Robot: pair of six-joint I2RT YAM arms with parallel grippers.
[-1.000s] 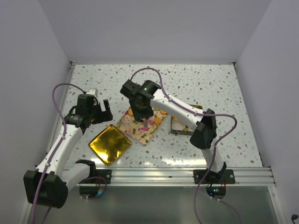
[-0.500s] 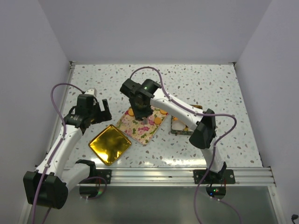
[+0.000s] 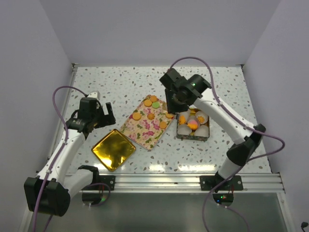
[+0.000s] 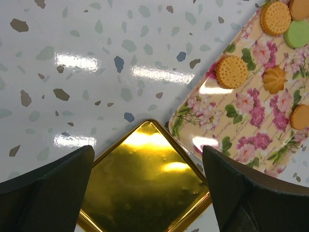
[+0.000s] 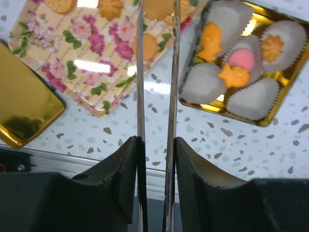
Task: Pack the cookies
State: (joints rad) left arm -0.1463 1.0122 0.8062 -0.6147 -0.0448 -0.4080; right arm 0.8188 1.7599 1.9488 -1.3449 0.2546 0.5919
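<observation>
Between the floral tray (image 3: pixel 142 131) and the tin (image 3: pixel 192 138), the right gripper (image 3: pixel 170 112) hangs with its long thin blades drawn to a narrow slot. An orange cookie (image 5: pixel 159 7) sits pinched across that slot at the tips, as far as the wrist view shows. The step in hand therefore looks like the carry: one piece lifted off the tray and bound for the tin. Just to the right, the tin holds white paper cups (image 5: pixel 200 82), some filled with orange and pink pieces and at least two bare. The next move calls for bringing the blades over a bare cup, lowering, and parting them gently so the cookie drops flat. More cookies (image 3: pixel 137 116) lie on the tray, orange with one green. Farther left, the left gripper (image 4: pixel 147 152) hovers spread wide over the gold lid (image 4: pixel 145 183), holding nothing and touching nothing.
</observation>
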